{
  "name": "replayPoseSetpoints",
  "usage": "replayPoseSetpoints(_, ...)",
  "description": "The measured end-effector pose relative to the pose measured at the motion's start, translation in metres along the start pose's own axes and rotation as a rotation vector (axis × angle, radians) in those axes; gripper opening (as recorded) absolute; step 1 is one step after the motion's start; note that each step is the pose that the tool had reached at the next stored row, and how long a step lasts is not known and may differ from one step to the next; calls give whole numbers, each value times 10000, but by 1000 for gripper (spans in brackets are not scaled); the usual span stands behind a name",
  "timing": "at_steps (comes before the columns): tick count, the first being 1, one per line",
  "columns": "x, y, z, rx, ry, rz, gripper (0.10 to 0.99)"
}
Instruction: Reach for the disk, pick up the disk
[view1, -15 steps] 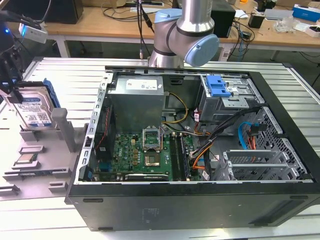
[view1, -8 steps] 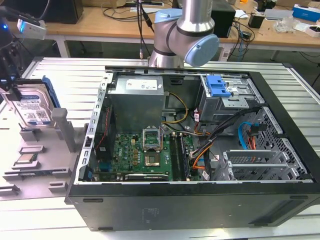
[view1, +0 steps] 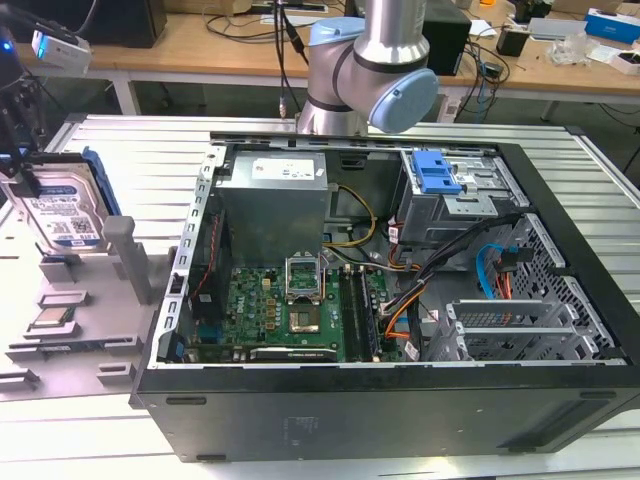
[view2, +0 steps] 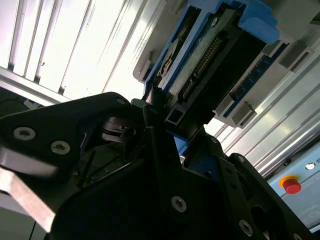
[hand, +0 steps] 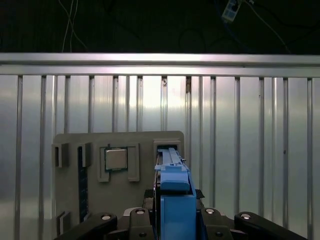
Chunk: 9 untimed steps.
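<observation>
Right at the tool, the gripper (hand: 173, 193) has its black fingers (view2: 150, 125) drawn in narrow against both faces of the disk (view1: 62, 215), clamped on it with no gap visible in the first wrist view. The disk stands on edge, upright, its blue bracket (hand: 175, 210) rising between the fingers and its label facing the camera in the exterior view. Its lower edge sits at the slot of a grey fixture plate (hand: 70, 190); whether it is touching the slot or just clear of it, I cannot tell.

Beside that slot, a small square silver chip (hand: 115, 159) lies flat in its own recess on the plate. A grey upright post (view1: 122, 245) stands on the plate just beside the disk, between it and the case.

The plate rests on a ribbed aluminium table (view1: 130, 150), whose long grooves catch bright light. A red button (view2: 291, 185) shows on a grey panel near the table's edge.

Further along the table lies the black computer case (view1: 400, 420), side off, showing a green motherboard (view1: 280, 310), a grey power supply (view1: 275, 205) and a blue latch (view1: 434, 172) on the drive cage. The arm (view1: 370, 70) stands behind the case. Beyond it, wooden workbenches (view1: 200, 45) carry cables and boxes.
</observation>
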<state>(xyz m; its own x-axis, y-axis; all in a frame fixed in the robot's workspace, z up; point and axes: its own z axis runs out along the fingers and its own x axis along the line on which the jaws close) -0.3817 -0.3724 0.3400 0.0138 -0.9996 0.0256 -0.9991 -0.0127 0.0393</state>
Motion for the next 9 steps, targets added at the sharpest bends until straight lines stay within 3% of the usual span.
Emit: replayPoseSetpoints(9, 1, 2, -44, -1, 1, 0, 365)
